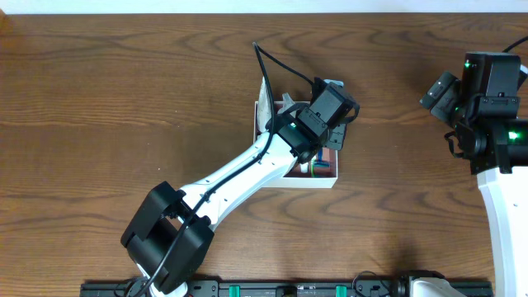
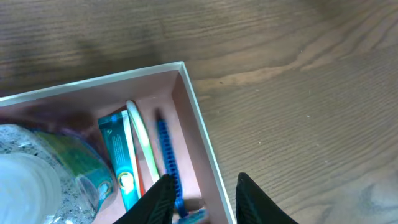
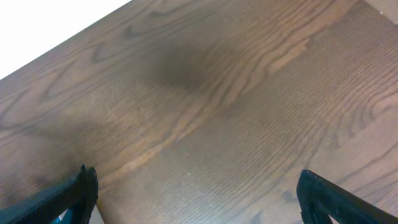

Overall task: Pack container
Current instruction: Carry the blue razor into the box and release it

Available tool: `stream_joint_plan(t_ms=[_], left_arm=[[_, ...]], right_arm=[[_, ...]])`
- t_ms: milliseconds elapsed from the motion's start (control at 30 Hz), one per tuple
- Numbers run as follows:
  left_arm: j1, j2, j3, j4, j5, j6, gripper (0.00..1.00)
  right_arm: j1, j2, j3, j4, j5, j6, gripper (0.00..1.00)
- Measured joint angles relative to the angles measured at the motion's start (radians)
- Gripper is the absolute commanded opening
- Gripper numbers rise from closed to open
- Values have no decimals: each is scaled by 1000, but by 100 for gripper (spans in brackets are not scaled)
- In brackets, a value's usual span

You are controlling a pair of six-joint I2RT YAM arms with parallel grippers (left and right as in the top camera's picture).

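A dark, wood-grained counter (image 1: 124,99) fills the frame, with the container (image 1: 313,182) sitting a little right of its centre, square to the edges and within easy reach of the left arm (image 1: 239,177), which stretches across it from the near side. Inside the white-walled box, a teal tube (image 2: 118,158), a white-and-green toothbrush (image 2: 142,146) and a thin blue brush-like item (image 2: 166,152) lie side by side along the wall, parallel to it. That arrangement probably leaves floor space for the crinkled clear wrapper (image 2: 37,180) filling the other side.

The left gripper (image 2: 205,190) hangs directly above that same wall near a corner, one finger over the box's inside and the other over bare wood beyond it. Its jaws stand partly apart and clamp nothing, though the blue item's near end lies just beside the inner finger. The posture looks more like letting go than taking hold.

The right gripper (image 3: 196,186) waits well apart from the box at the counter's right side, spread wide over empty wood and holding nothing, apparently parked clear of its partner's work.
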Motion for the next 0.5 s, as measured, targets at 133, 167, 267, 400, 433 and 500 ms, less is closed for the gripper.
stream_joint_plan(t_ms=[133, 167, 267, 400, 433, 500], left_arm=[[0, -9, 0, -29, 0, 9, 33], [0, -17, -1, -42, 0, 16, 33], [0, -92, -10, -105, -1, 69, 42], [-5, -301, -10, -261, -4, 183, 72], [-6, -363, -9, -320, -5, 209, 75], [-8, -480, -4, -440, -4, 265, 98]], right_arm=[[0, 0, 0, 0, 0, 0, 99], [0, 0, 0, 0, 0, 0, 99], [0, 0, 0, 0, 0, 0, 99], [0, 0, 0, 0, 0, 0, 99], [0, 0, 0, 0, 0, 0, 99], [0, 0, 0, 1, 0, 0, 99]])
